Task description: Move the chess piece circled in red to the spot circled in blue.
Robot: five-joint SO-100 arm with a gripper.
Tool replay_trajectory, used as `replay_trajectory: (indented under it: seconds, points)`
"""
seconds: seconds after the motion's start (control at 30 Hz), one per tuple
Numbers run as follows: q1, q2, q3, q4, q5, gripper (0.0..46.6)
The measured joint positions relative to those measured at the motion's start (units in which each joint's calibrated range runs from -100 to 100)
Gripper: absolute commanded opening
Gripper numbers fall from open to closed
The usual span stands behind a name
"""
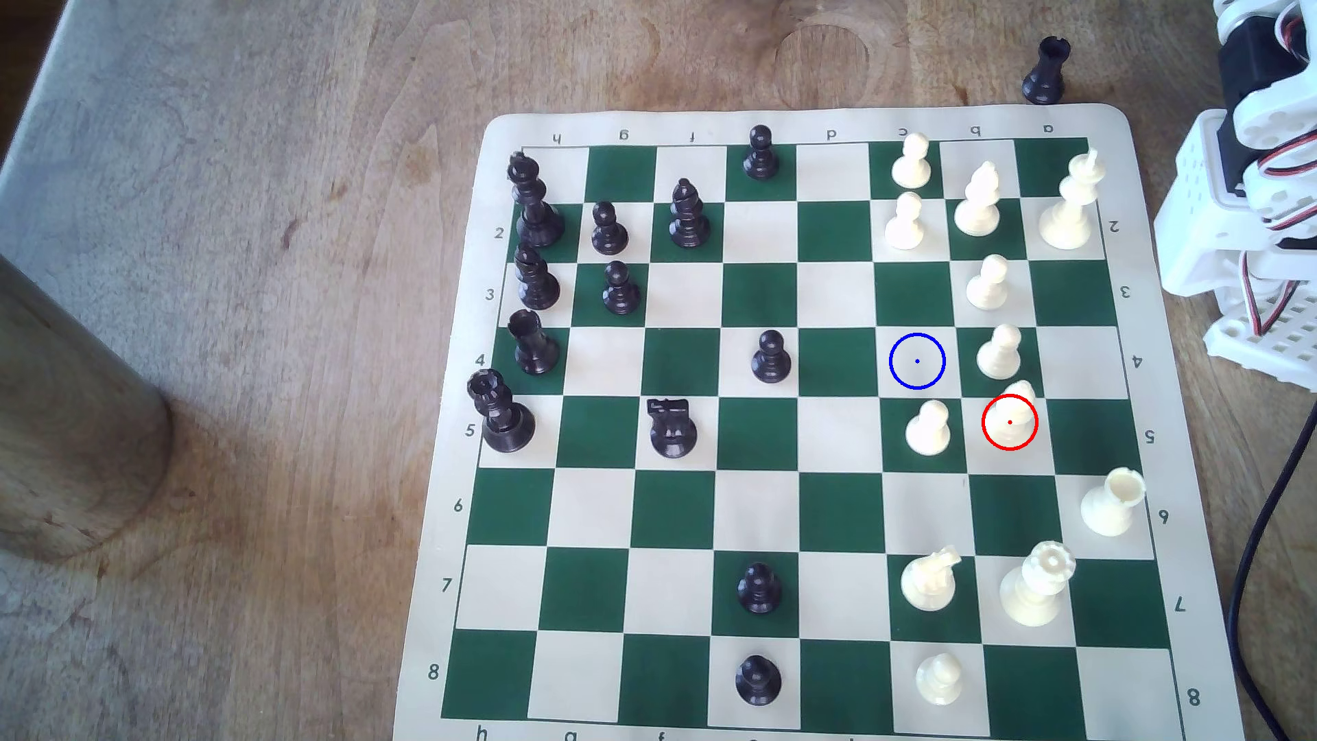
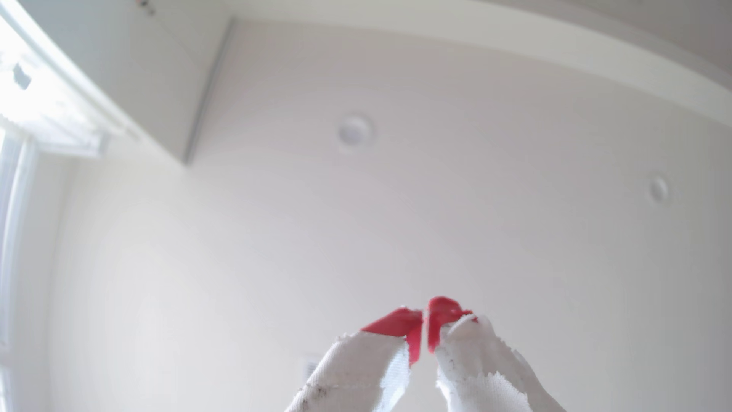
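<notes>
The chess piece circled in red is a cream bishop standing on a cream square near the exterior view's right side of the board, in row 5. The spot circled in blue is a bare cream square one column toward the exterior view's left and one row up, with a blue dot at its centre. My gripper points up at the ceiling in the wrist view; its red tips touch, shut on nothing. White tape wraps both fingers. The folded white arm sits off the board at the exterior view's right edge.
Cream pawns stand close by: one beside the blue spot, one just below it, another above. A black pawn stands two squares to the exterior view's left. Black cable runs along the board's right. A wooden cylinder stands far left.
</notes>
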Motion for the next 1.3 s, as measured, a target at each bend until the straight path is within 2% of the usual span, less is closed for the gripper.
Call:
replay_trajectory:
  seconds: [0.07,0.17,0.37,0.5,0.63,0.7,0.8,0.93,0.97,1.03,1.13,1.2,1.3]
  points:
    - [0.0,0.0,0.0,0.0,0.0,0.2]
    - [-3.6,0.0,0.0,1.4,0.2,0.2]
    - [-10.8,0.0,-3.8,19.0,0.2,0.2]
    - [-14.5,0.0,-11.2,41.7,0.2,0.2]
    - [-15.5,0.0,-17.8,62.1,0.1,0.2]
    - [-15.4,0.0,-21.1,72.9,-0.1,0.2]
    - [-13.6,0.0,-24.6,80.4,-0.2,0.2]
    - [-11.2,0.1,-35.1,106.1,-0.2,0.2]
    - [-10.9,0.1,-39.0,117.1,-0.3,0.2]
    - [-11.6,0.1,-42.6,127.3,-0.4,0.2]
    - [-12.7,0.2,-48.9,147.1,-2.5,0.2]
    - [-13.6,1.2,-50.9,155.7,-3.0,0.2]
    - [-19.6,3.4,-54.5,175.3,-4.6,0.2]
